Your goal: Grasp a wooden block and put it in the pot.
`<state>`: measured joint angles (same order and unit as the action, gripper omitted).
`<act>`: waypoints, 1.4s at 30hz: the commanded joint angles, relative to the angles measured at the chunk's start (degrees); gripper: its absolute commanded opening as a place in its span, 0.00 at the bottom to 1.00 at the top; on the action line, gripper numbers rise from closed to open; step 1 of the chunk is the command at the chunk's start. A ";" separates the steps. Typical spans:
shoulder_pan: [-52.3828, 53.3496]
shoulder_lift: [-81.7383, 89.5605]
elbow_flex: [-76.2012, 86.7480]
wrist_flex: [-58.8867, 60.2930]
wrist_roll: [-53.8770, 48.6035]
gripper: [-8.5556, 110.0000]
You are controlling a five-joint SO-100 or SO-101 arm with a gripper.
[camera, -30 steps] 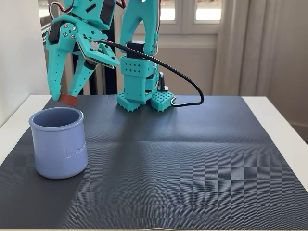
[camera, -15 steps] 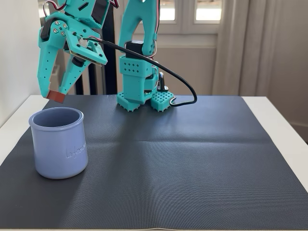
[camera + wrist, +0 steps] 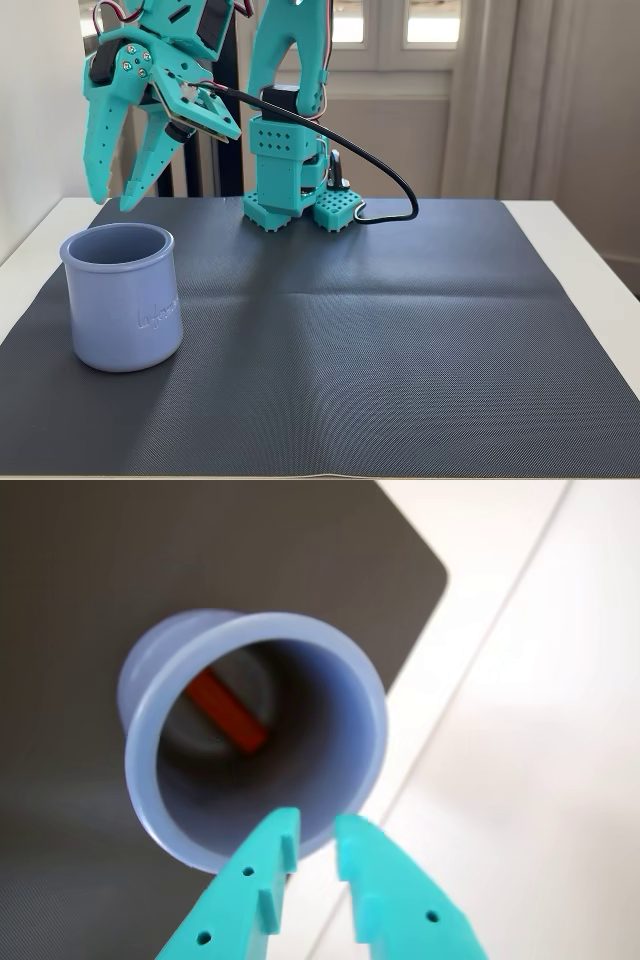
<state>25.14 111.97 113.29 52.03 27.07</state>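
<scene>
One white table [image 3: 590, 250] is seen in the fixed view, and most of it is covered by one dark ribbed mat [image 3: 380, 320], which reaches from the far edge, at the arm's base, to the near edge. A rounded corner of the mat [image 3: 250, 550] is shown in the wrist view, with bare white tabletop beyond it.

One teal arm [image 3: 285, 120] is mounted at the far edge of the mat, left of centre in the fixed view, and one black cable [image 3: 370, 170] is looped from its upper part down to its base.

One periwinkle-blue pot [image 3: 122, 297] is stood upright on the mat near the table's left edge, towards the near left corner in the fixed view. Faint embossed lettering is carried on its side.

One gripper [image 3: 112, 203] is held in the air above the pot and clear of its rim. Its two fingers are parted by a narrow gap and nothing is held between them; in the wrist view the gripper [image 3: 317, 842] is seen just over the pot's [image 3: 150, 750] near rim.

One wooden block [image 3: 226, 712], reddish-brown, is seen in the wrist view lying on the bottom inside the pot, set diagonally.
</scene>
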 commanded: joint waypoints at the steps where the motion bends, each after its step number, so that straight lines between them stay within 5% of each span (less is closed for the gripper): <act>1: -1.14 2.20 -0.18 -0.62 -0.44 0.07; 22: -25.58 49.22 21.80 -2.64 -24.61 0.07; 42: -27.77 82.71 56.25 -11.25 -25.58 0.07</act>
<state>-2.81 193.89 168.40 41.92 1.49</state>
